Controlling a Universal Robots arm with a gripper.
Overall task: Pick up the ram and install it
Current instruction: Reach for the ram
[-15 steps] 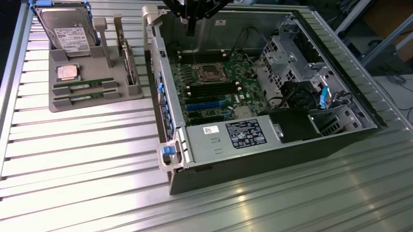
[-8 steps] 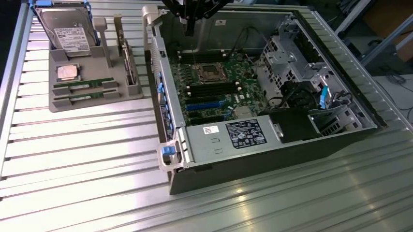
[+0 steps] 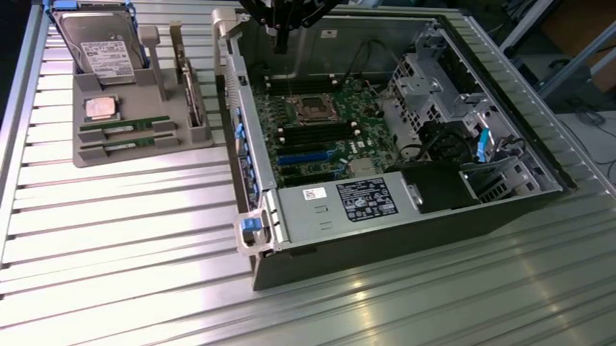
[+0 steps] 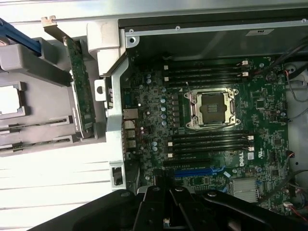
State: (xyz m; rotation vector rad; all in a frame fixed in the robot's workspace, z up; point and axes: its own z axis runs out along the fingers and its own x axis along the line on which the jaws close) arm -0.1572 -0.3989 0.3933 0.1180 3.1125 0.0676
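1. The gripper (image 3: pixel 280 42) is seen clenched, with nothing grasped, and is hung over the far edge of the open computer case (image 3: pixel 385 245).
2. Two sticks are held in the grey holder (image 3: pixel 144 156), along its edge closest to the exterior camera: the first ram stick (image 3: pixel 127 127) and, just beside it at that edge, the second ram stick (image 3: pixel 117 147).
3. Both sticks are kept well apart from the gripper.
4. The holder is set on the bench (image 3: pixel 115 245) toward its far corner at the exterior view's left, just beside the case.
5. In the wrist view, the motherboard (image 4: pixel 159 120) is shown, with dark memory slots (image 4: pixel 207 72) on either side of the processor socket (image 4: pixel 211 108).
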